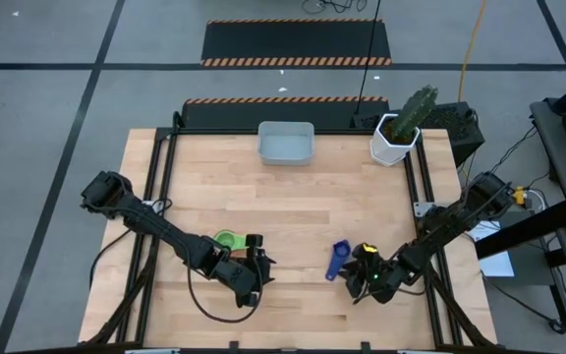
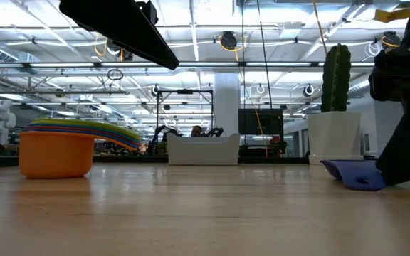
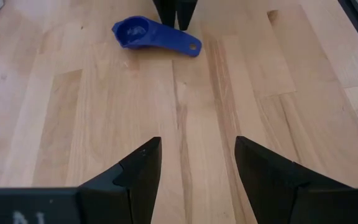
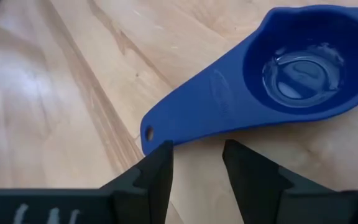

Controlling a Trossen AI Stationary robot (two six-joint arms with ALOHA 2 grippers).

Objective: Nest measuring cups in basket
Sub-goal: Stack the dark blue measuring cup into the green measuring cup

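Observation:
A dark blue measuring cup point(image 4: 303, 68) lies open side up on the wooden table, right of centre near the front edge point(image 1: 339, 258). My right gripper point(image 4: 196, 158) is open, its fingertips low beside the long edge of the cup's handle. A stack of nested measuring cups point(image 2: 57, 151), orange at the bottom and green showing on top point(image 1: 228, 239), stands left of centre. My left gripper point(image 3: 197, 168) is open with nothing between its fingers, just right of the stack point(image 1: 256, 265), pointing toward the blue cup point(image 3: 154, 34). The basket point(image 1: 285, 143) sits at the far edge. My right gripper comes slanting down at the blue cup's handle point(image 4: 185, 121), near its free end with the small hole, the fingers lying across it. I cannot tell whether the fingertips touch the handle. The cup rests tipped on the table, its handle end down.
A white pot with a green cactus point(image 1: 398, 133) stands at the far right corner, right of the basket. Bare wood lies between the two grippers and the far edge. Black frame rails run along both sides of the table.

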